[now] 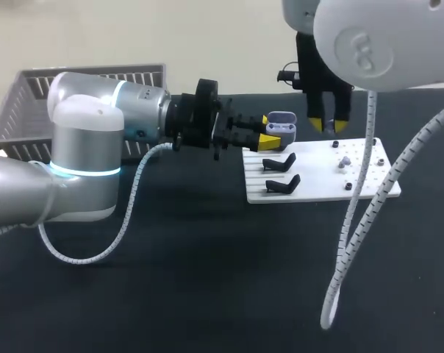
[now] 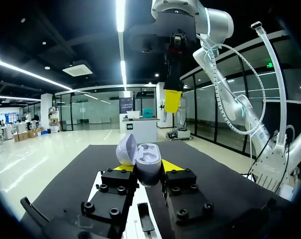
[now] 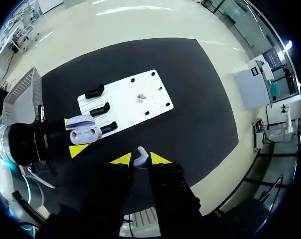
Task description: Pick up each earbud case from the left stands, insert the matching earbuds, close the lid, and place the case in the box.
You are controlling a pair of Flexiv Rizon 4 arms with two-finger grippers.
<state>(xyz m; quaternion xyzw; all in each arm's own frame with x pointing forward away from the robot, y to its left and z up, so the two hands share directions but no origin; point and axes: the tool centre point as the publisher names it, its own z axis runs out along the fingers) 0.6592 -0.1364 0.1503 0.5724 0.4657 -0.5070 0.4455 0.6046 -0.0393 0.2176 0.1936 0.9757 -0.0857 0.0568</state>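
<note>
A pale lilac earbud case with its lid up is held in my left gripper, just above the back left corner of the white board. In the left wrist view the case sits upright between the two yellow tips, lid tilted back. My right gripper hangs a little to the case's right, above the board. In its own view it is shut on a small lilac earbud, with the open case to the left and a little ahead.
Black stands stand on the board's left side. A small pale earbud lies mid-board. A grey slatted basket sits at the back left. The right arm's white coiled cable dangles over the board's right part.
</note>
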